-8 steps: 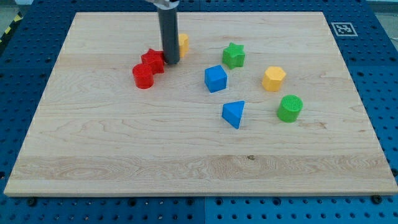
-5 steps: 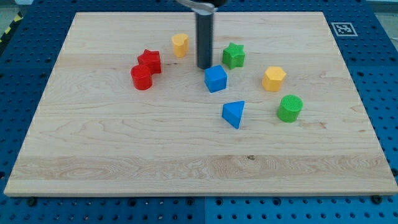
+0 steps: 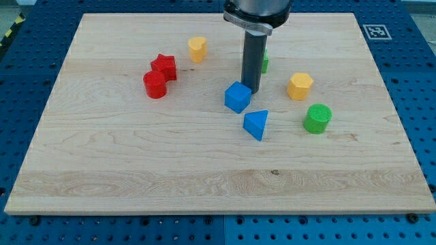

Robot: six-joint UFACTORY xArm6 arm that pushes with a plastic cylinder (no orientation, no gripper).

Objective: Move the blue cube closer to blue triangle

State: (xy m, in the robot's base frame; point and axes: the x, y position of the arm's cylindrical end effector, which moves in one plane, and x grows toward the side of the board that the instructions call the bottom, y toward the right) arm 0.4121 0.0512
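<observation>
Since the earlier frames my tip (image 3: pixel 251 91) has swung from beside the red blocks across toward the view's right, and the blue cube (image 3: pixel 237 97) has slid a little toward the view's bottom and turned, so it now lies nearer the blue triangle (image 3: pixel 256 124).

The blue cube sits near the middle of the desk (image 3: pixel 136 170), rotated so that one corner points toward the view's bottom; being a cube, it shows no long axis. My tip stands just at the cube's upper right edge, touching it or nearly so; which of the two cannot be made out. There is no pincer on this arm, only the dark rod, so there is nothing to spread or press together.

The blue triangle lies just below and to the right of the cube, a narrow gap between them, one point aimed toward the view's bottom.

Further from the cube: the green star (image 3: pixel 263 62) is above it, mostly hidden behind the rod. A yellow hexagon (image 3: pixel 300 86) lies to the cube's right, and a green cylinder (image 3: pixel 317 118) to its lower right. A small yellow block (image 3: pixel 197 48) is up and to the left. The red star (image 3: pixel 164 66) and red cylinder (image 3: pixel 154 85) sit touching, well to the cube's left.

Count: two blue, two green, two yellow, two red, eight blocks in all.
</observation>
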